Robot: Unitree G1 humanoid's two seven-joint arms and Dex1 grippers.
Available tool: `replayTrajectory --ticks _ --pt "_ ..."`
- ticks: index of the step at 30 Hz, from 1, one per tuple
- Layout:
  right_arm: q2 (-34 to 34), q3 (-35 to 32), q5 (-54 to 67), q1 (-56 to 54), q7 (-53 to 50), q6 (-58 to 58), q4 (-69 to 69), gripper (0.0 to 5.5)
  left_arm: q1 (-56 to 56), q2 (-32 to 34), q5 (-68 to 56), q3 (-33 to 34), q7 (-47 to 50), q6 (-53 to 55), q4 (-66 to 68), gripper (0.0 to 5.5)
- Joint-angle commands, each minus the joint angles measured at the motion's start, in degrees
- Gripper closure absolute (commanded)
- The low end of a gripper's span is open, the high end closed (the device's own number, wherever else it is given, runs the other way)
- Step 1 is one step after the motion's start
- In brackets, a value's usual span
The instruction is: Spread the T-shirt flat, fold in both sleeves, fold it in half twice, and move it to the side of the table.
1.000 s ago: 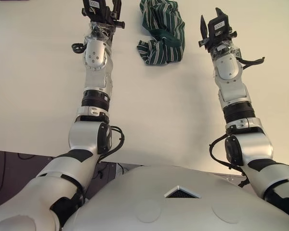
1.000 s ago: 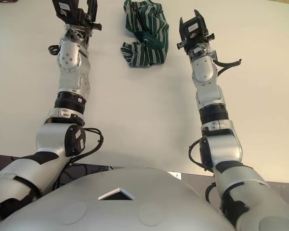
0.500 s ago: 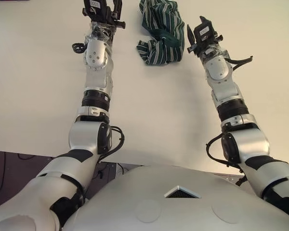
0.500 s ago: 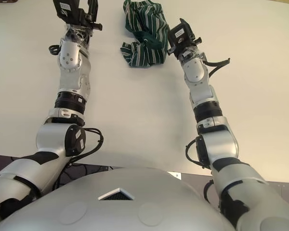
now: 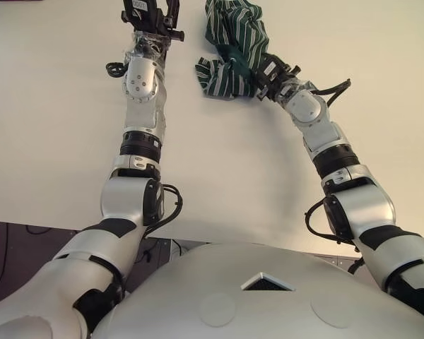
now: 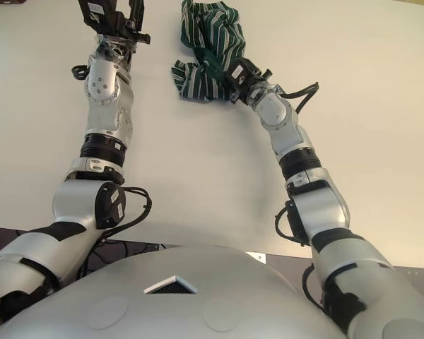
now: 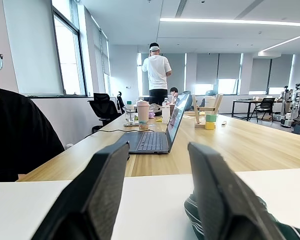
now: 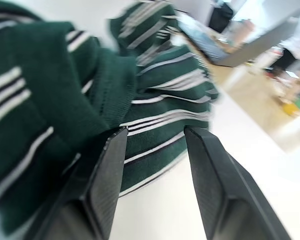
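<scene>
A crumpled dark green T-shirt with thin white stripes [image 5: 233, 49] lies in a heap on the white counter [image 5: 56, 106], at the far middle of the scene. It is bunched and folded over itself. One striped flap sticks out at its near left corner, and no sleeve is laid flat.

The right gripper [image 8: 156, 132] is at the near right edge of the heap, its arm stretched forward and angled in toward the left. Its two black fingers [image 8: 107, 170] stand moderately apart with their tips against the cloth. A dark green fold bulges over one finger, and striped fabric lies across the gap just beyond the tips. The fingers have not closed on the shirt.

The left gripper [image 7: 157, 150] is at the far left, just beside the heap and apart from it, with the left arm held straight out. Its fingers [image 7: 97, 195] are partly open and hold nothing. A striped corner of the shirt shows beside one of them in the left wrist view.
</scene>
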Motion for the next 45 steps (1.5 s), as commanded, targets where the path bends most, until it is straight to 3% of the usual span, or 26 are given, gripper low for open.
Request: replayTrajectory --ticks 1,6,10,13,19,23,25,28,33,37,40,45 --pt "0.2 3.0 2.1 4.2 10.9 5.4 -8.0 3.43 -1.2 0.2 0.2 0.0 0.1 0.4 0.7 3.37" --pt "2.5 3.7 15.3 10.1 26.5 18.9 -29.3 3.43 -1.2 0.7 0.3 0.2 0.3 0.4 0.9 3.37" --pt "4.0 -2.9 21.4 6.6 23.2 23.8 -33.4 3.43 -2.0 1.8 0.5 -0.3 -1.0 2.6 2.2 3.37" --pt "3.4 -7.5 18.8 0.2 15.3 19.7 -23.0 3.43 -1.8 3.0 5.9 -6.1 -4.8 8.4 6.1 3.37" --pt "5.7 -8.7 12.0 -16.4 2.2 7.5 9.8 3.43 0.8 3.9 12.1 -14.4 -13.2 18.0 7.5 3.37" --pt "5.0 -6.8 7.3 -20.8 -3.5 6.4 23.9 3.43 7.4 6.1 14.0 -23.3 -29.2 14.7 -0.7 3.37" --pt "3.9 -6.2 5.6 -21.1 -3.8 5.2 26.1 3.43 13.4 10.3 13.4 -27.8 -39.3 12.7 -8.0 3.37" --pt "2.7 -5.8 4.2 -20.9 -3.3 3.7 26.9 3.43 18.8 17.8 14.9 -31.2 -46.8 11.9 -13.6 3.37" --pt "-2.0 -2.4 0.8 -17.2 7.4 5.6 22.5 3.43 18.2 23.9 14.8 -28.8 -46.0 10.9 -15.1 3.37" --pt "-7.1 -6.2 5.3 -12.7 13.0 4.9 10.1 3.43 18.1 26.2 10.4 -25.7 -47.7 9.9 -17.7 3.37" --pt "-10.5 -8.0 9.3 -8.1 20.2 4.2 -0.4 3.43 17.2 26.9 6.3 -22.6 -48.7 9.3 -19.5 3.37" --pt "-11.5 -5.1 9.5 -2.0 26.7 3.0 -9.9 3.43 14.6 25.7 3.7 -19.3 -47.0 8.8 -20.1 3.37"
